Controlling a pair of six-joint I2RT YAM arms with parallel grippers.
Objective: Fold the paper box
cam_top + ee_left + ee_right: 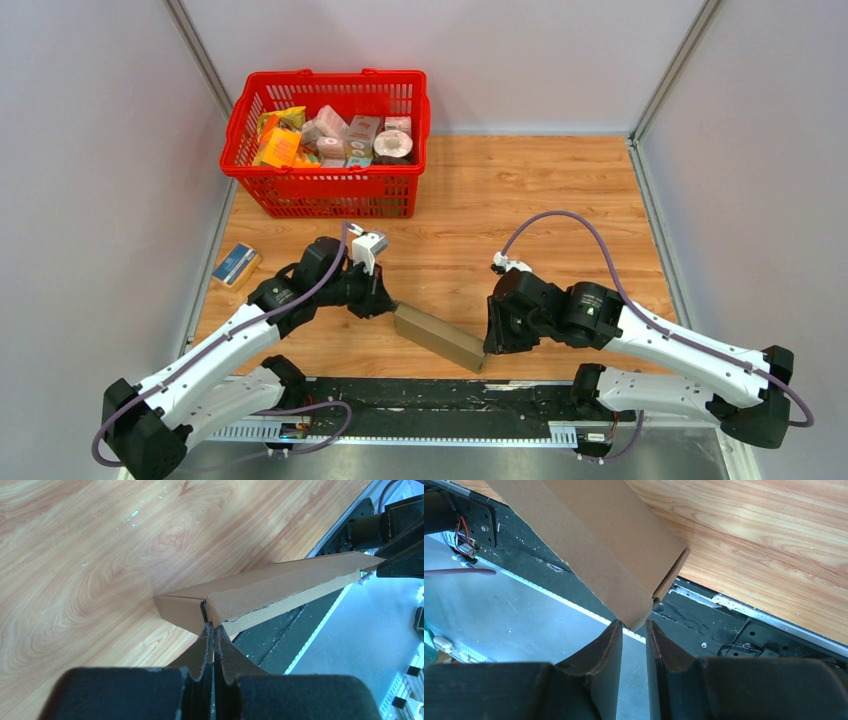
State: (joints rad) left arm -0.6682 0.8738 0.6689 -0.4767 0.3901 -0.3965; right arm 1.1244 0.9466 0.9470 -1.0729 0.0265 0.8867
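view: top external
paper box [440,338]: plain brown corrugated cardboard folded into a long narrow body; lower centre of frame, lying diagonally from upper left to lower right on the wooden table [520,200]
left gripper [385,300]: at the box's upper-left end
right gripper [490,340]: at the box's lower-right end
red plastic basket [325,78]: upper left, holding printed groceries
blue-and-tan packet [235,265]: left edge of the table, well apart from the box

view: left wrist
left jaws: closed together; the black fingers [197,655] meet with their tips against the box's near end; cannot tell whether a cardboard edge is caught between them
box position: centre, stretching to upper right

view: right wrist
right jaws: apart by a narrow gap; the box's lowest corner sits at the mouth of that gap; contact with the dark fingers [609,650] cannot be told
box position: upper centre, its corner over the black base strip [704,625] at the table's edge
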